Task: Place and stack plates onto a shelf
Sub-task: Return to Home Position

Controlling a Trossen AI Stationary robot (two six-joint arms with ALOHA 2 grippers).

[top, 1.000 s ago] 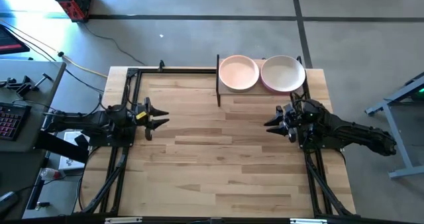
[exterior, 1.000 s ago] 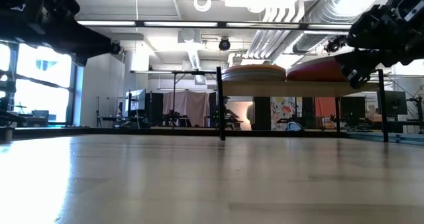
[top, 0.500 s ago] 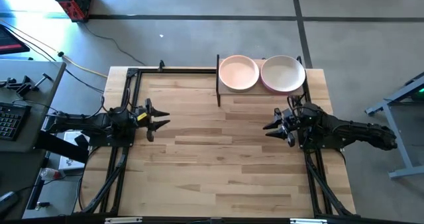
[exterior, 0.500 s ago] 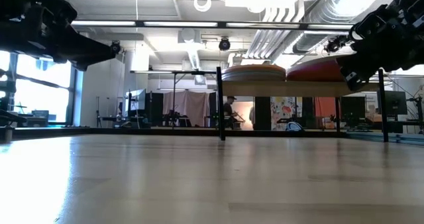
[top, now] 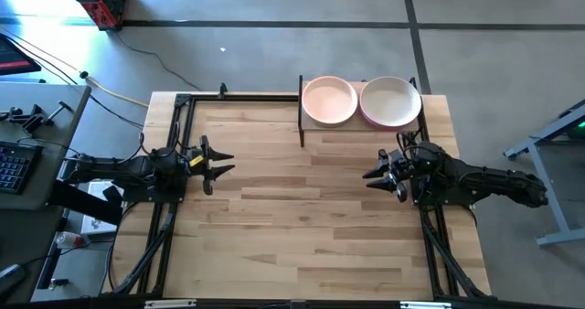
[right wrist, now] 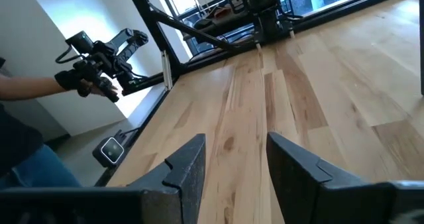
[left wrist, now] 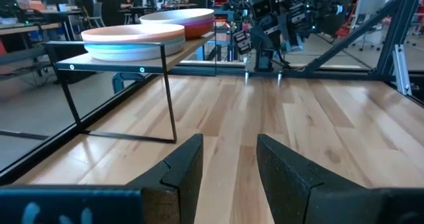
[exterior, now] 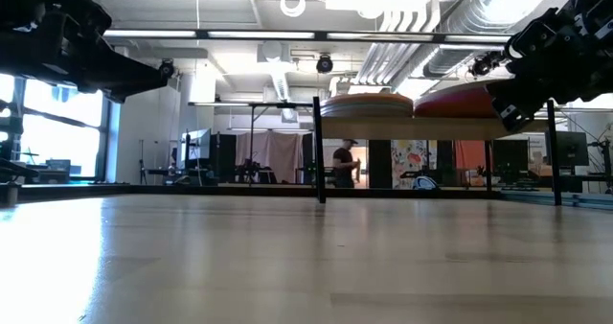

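On the shelf [top: 358,128] at the table's far right the plates rest in two stacks, side by side. The left stack [top: 329,101] has a peach plate on top. The right stack [top: 390,101] shows an off-white top plate with a magenta rim under it. In the low view both stacks [exterior: 366,104] [exterior: 460,102] stand above the tabletop on the board [exterior: 412,127]. My left gripper [top: 222,163] hovers open at the table's left side, pointing right. My right gripper [top: 373,176] hovers open at the right side, just near of the shelf, pointing left. Neither holds anything.
Black frame rails [top: 183,117] run along the table's left, far and right edges. The bare wooden tabletop [top: 302,218] lies between the two arms. In the right wrist view a person's hand [right wrist: 86,78] holds a controller beyond the table's left edge.
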